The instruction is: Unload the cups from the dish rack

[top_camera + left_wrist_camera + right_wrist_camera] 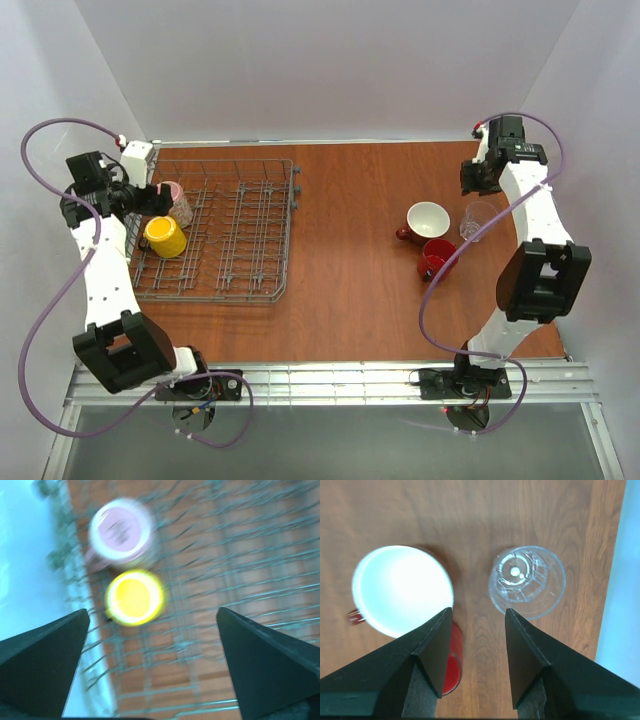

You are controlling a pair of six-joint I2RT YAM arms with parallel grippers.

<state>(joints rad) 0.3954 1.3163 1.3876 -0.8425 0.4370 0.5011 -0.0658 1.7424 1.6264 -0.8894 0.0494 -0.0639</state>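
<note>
While the yellow mug (165, 237) and pink mug (178, 203) stand just beside each other at the left end of the rack (245, 235), unloading is judged incomplete. The white-lined mug (402, 590), red mug (454, 655) and tumbler (527, 581) sit close together on the table (350, 200) at the right. Over the racked pair the left gripper (152, 612) hangs with jaws spread wide and empty. Above bare table between white-lined mug and tumbler, the right gripper (477, 611) has its jaws parted, grasping nothing. Recommended: centre the left gripper on one mug only, straddle its wall clear of the neighbour and the tines, then lift straight up.

One dish rack (240, 232); one yellow mug (165, 237), one pink mug (180, 205), probably, two red mugs (437, 258), one glass tumbler (478, 220)
</note>
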